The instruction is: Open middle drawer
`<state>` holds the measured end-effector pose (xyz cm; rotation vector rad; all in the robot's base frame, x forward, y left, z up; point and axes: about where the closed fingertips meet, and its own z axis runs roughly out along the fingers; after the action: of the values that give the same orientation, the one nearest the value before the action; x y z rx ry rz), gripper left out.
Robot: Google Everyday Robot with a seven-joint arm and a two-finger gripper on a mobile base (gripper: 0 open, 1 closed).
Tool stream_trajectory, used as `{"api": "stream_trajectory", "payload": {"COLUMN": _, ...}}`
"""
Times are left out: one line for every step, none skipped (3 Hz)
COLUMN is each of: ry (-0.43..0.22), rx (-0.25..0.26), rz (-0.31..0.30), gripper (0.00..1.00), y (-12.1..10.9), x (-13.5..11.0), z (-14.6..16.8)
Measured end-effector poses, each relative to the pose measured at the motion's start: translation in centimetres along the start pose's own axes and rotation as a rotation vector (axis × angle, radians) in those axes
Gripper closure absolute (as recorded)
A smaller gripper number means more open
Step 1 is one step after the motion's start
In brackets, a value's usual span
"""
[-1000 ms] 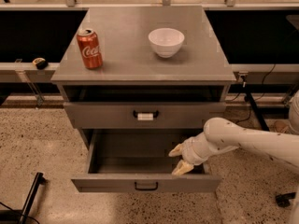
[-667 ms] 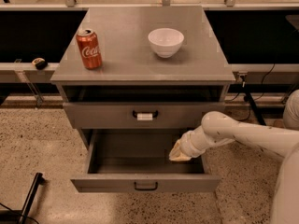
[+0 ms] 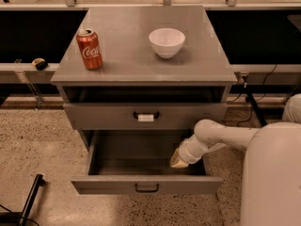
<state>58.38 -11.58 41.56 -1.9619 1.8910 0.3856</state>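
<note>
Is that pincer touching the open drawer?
Cannot tell. In the camera view the pincer sits inside the open middle drawer near its right wall, with no plain gap or contact.

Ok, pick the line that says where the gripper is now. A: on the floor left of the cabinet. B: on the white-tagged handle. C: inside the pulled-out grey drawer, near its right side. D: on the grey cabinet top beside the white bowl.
C: the gripper sits inside the open grey middle drawer with the plain black loop handle, by its right wall, below the white-tagged drawer.
</note>
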Motion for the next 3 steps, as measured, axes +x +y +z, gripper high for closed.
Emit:
{"api": "stream_trajectory", "payload": {"ry": 0.033, "rx": -0.049, "rz": -0.012, "gripper": 1.00, "y": 1.7, "x": 0.2, "z": 1.8}}
{"api": "stream_trajectory", "payload": {"ry": 0.042, "rx": -0.118, "rz": -0.045, "gripper": 1.00, "y": 4.5, "x": -0.6, "z": 1.9}}
{"api": "stream_trajectory", "payload": {"ry": 0.021, "rx": -0.193, "rz": -0.071, "gripper": 1.00, "y": 7.4, "x": -1.7, "z": 1.0}}
